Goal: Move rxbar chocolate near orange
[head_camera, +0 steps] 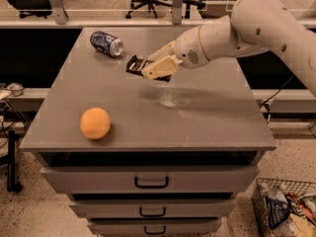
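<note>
We see the orange on the counter, well down-left of the claw. A blue-and-silver drink can lies on its side, up-left of the claw. The claw, clamped on the rxbar chocolate, holds it above the counter.

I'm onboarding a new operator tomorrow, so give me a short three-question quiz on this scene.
1. True or false: the rxbar chocolate lies flat on the table.
2. The orange sits at the table's: A front left, B back right, C centre.
3. Fill in: the gripper, above the table's back middle, is shut on the ____.
Key: 1 false, the gripper holds it off the surface; 2 A; 3 rxbar chocolate.
</note>
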Robot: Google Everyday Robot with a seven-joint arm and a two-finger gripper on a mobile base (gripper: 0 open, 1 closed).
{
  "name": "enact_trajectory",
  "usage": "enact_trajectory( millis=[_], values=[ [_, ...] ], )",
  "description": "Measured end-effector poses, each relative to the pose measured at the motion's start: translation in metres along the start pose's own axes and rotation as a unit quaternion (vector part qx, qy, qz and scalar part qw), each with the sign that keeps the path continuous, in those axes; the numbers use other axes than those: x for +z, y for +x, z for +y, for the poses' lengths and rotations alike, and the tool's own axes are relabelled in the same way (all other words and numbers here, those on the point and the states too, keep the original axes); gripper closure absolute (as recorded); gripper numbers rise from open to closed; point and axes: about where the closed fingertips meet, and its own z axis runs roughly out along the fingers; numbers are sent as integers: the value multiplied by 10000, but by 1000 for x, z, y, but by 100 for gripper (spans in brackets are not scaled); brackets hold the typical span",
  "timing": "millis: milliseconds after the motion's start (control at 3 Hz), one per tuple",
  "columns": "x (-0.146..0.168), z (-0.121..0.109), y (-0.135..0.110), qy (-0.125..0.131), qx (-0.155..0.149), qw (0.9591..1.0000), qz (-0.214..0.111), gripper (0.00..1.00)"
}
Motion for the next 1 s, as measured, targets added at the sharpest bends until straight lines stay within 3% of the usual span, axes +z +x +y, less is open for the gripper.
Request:
enact_trajectory(
  millis=[1000],
  values=[
    [6,52,28,-599,-101,9975,349,100]
  ],
)
